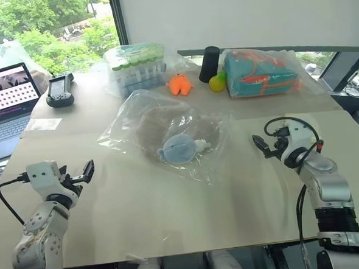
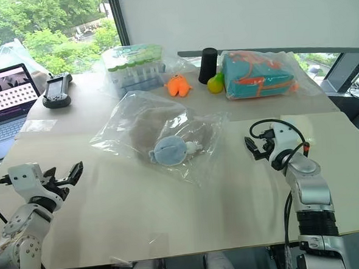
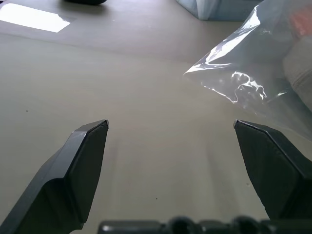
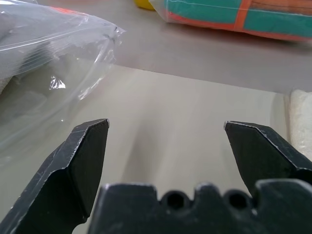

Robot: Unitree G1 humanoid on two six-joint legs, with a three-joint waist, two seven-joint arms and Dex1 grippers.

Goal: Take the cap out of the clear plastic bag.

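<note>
Two grippers hovered with fingers spread and empty: the left gripper (image 1: 86, 171) near-left, the right gripper (image 1: 259, 145) right. Between them, mid-table (image 1: 172, 220), lay the clear plastic bag (image 1: 130, 122), the cap (image 1: 158, 126) inside it.

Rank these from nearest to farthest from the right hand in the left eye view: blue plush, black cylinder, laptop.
From the right hand:
1. Blue plush, table centre, lying inside the clear plastic bag.
2. Black cylinder, far edge.
3. Laptop, far left.
</note>
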